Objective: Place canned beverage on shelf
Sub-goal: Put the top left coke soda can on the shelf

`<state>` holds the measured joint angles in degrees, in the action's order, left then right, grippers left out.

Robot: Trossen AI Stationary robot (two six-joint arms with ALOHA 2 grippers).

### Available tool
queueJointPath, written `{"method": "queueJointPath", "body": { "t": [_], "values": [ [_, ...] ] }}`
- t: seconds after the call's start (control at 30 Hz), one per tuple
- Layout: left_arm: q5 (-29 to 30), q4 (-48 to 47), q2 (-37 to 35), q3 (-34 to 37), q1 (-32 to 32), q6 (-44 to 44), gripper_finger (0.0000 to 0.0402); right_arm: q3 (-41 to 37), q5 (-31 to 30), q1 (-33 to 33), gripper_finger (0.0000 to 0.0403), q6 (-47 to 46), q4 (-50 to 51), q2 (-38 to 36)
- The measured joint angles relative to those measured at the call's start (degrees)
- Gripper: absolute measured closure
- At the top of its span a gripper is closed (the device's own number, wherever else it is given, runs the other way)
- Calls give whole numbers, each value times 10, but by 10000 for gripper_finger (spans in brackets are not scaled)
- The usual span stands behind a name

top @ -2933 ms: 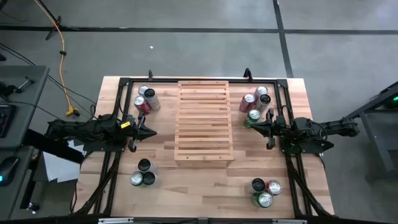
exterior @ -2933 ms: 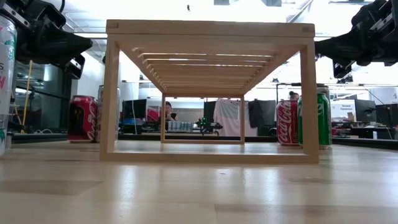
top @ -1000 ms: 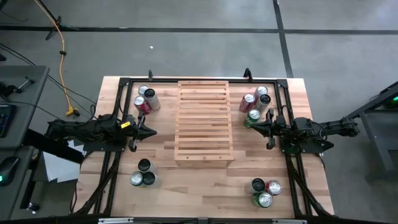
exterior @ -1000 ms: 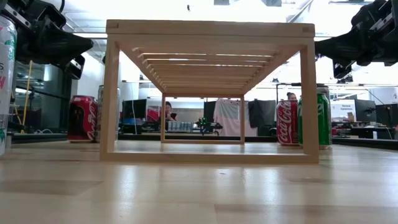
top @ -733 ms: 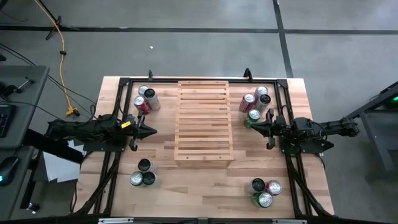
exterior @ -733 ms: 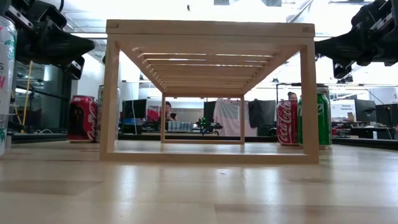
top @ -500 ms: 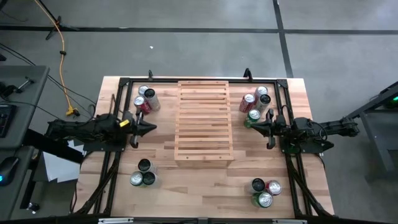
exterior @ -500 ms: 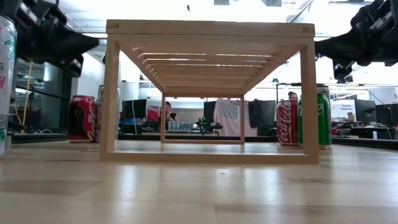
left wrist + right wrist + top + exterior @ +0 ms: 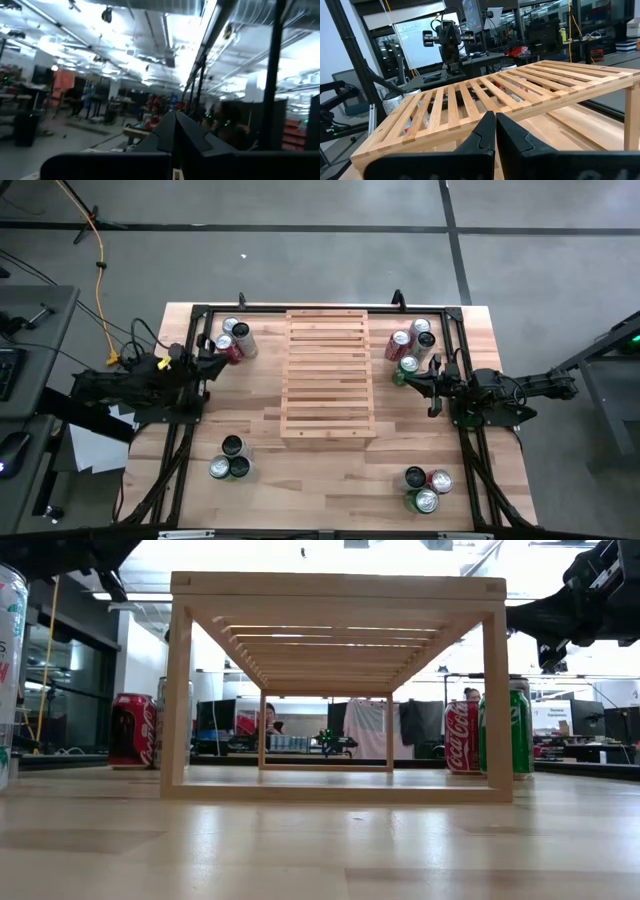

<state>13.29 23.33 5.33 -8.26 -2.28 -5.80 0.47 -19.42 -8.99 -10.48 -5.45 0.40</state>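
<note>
The shelf [image 9: 328, 375], a light-wood rack of slats, stands mid-table; it also shows in the low view [image 9: 335, 585] and the right wrist view [image 9: 485, 95]. Canned beverages stand upright in four clusters: far left [image 9: 233, 340], near left [image 9: 230, 461], far right [image 9: 410, 345], near right [image 9: 427, 486]. My left gripper [image 9: 215, 365] is shut and empty left of the shelf, raised and tipped upward; its wrist view [image 9: 175, 120] looks at the room's ceiling. My right gripper [image 9: 400, 381] is shut and empty, level, right of the shelf [image 9: 495, 117].
A black frame [image 9: 200, 310] runs round the tabletop. In the low view a red can [image 9: 133, 730], a cola can [image 9: 460, 737] and a green can [image 9: 510, 732] stand beside the shelf. Bare tabletop lies near the front edge [image 9: 330, 490]. A person sits far behind.
My left gripper has risen and tipped its fingers upward, drawing back a little toward the table's left edge; in the low view it has climbed nearly out of the picture. It stays shut. Cans and shelf have kept their places.
</note>
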Motion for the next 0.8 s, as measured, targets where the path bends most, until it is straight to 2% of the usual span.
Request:
{"method": "queueJointPath", "body": {
  "t": [0.17,0.4,0.5,0.6,0.7,0.8],
  "values": [
    [58,-2,96,-37,0,0,365,0,0,0,403,0,0,0],
    [251,-40,249,-139,0,22,343,0,0,0,403,0,0,0],
    [293,-101,300,-207,1,92,345,0,0,0,403,0,0,0],
    [356,-198,351,-284,16,116,338,0,0,0,403,0,0,0],
    [406,-319,396,-350,44,99,314,0,1,0,403,0,0,0],
    [411,-415,431,-390,82,45,276,0,1,0,403,0,0,0]
  ]
}}
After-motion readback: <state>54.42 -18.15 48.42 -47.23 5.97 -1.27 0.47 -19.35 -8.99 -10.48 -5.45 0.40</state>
